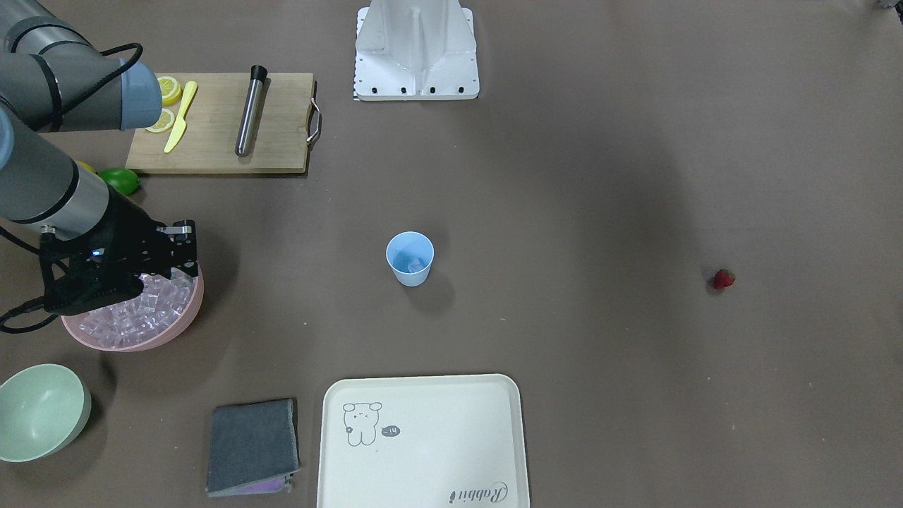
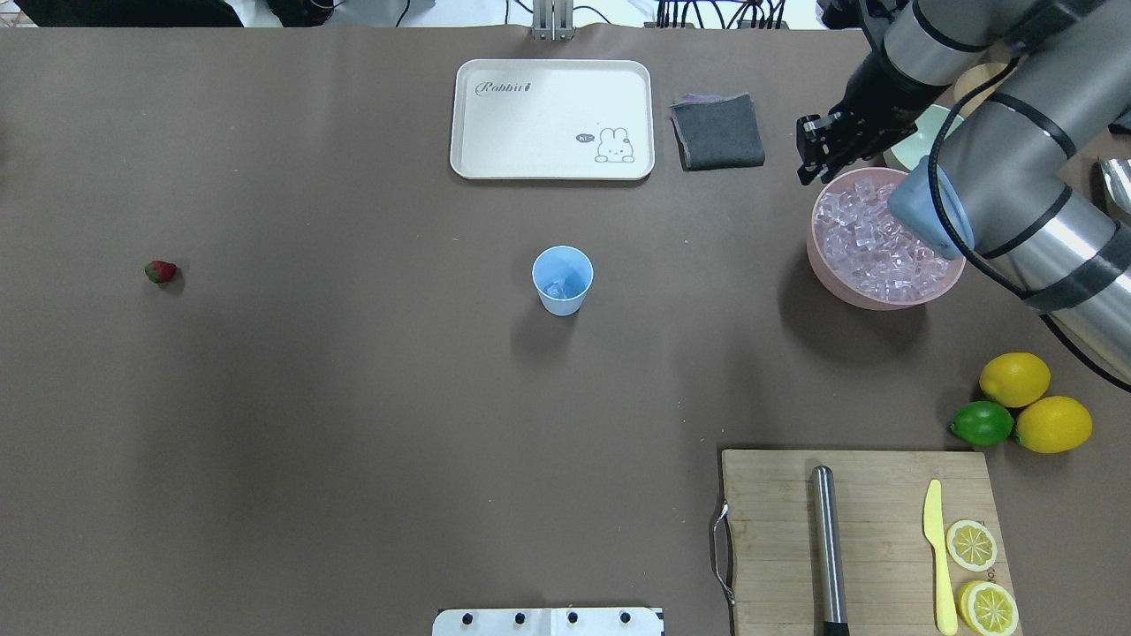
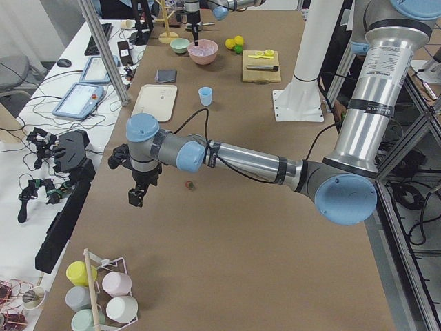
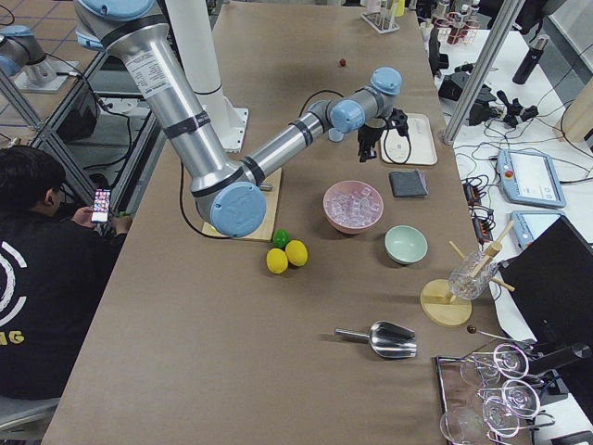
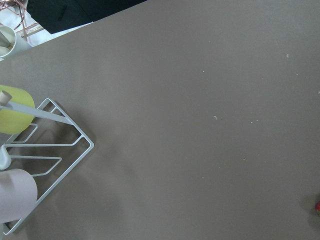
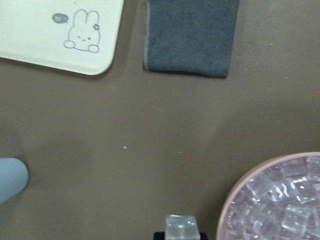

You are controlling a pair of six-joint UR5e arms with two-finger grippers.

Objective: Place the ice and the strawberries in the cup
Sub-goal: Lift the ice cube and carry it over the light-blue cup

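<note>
The light-blue cup [image 2: 562,280] stands mid-table, upright, with an ice cube inside; it also shows in the front view [image 1: 410,258]. The pink bowl [image 2: 826,269] at the right is full of ice cubes [image 2: 870,247]. My right gripper [image 2: 817,150] hangs over the bowl's far-left rim. In the right wrist view it is shut on one ice cube [image 6: 181,227]. The strawberry [image 2: 161,271] lies alone at the far left. My left gripper [image 3: 136,196] shows only in the exterior left view, hovering near the strawberry [image 3: 189,185]; it is open.
A cream tray [image 2: 552,119] and a grey cloth [image 2: 717,132] lie beyond the cup. A pale green bowl [image 1: 39,410] is next to the pink bowl. A cutting board [image 2: 861,539] holds a metal muddler, a yellow knife and lemon slices. Two lemons and a lime [image 2: 981,423] lie nearby. A cup rack [image 5: 40,150] stands near the left arm.
</note>
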